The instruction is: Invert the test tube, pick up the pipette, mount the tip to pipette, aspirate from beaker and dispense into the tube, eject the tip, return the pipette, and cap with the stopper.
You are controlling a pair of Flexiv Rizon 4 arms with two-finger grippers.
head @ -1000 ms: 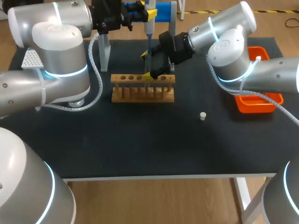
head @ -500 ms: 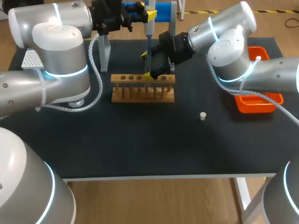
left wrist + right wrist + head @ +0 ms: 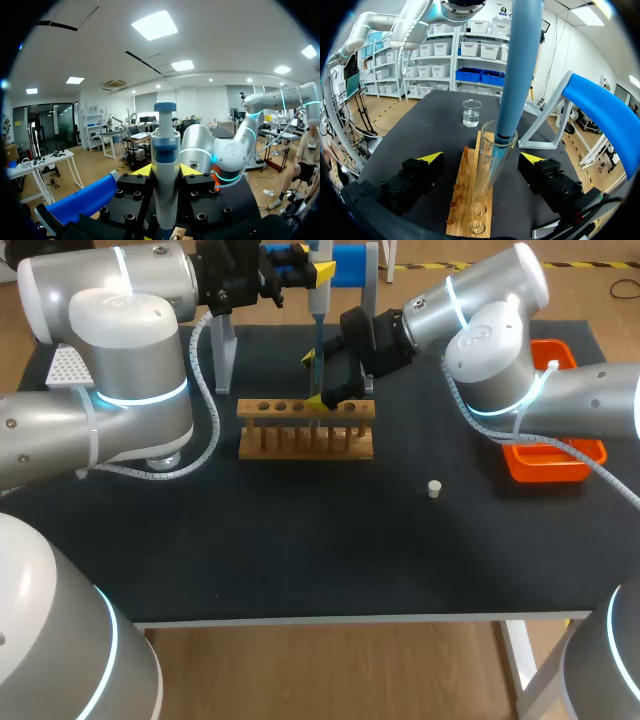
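Observation:
My left gripper is shut on the blue-and-white pipette, held upright above the wooden rack. The pipette's shaft reaches down, its tip inside the mouth of the clear test tube, which stands upright in the rack. My right gripper is open, one yellow-tipped finger on each side of the tube, neither touching it. The beaker holding clear liquid stands to the left of the rack. The small white stopper lies on the mat to the right of the rack.
The blue-topped pipette stand rises behind the rack. An orange tray sits at the table's right edge and a white tip box at the back left. Open black mat lies in front of the rack.

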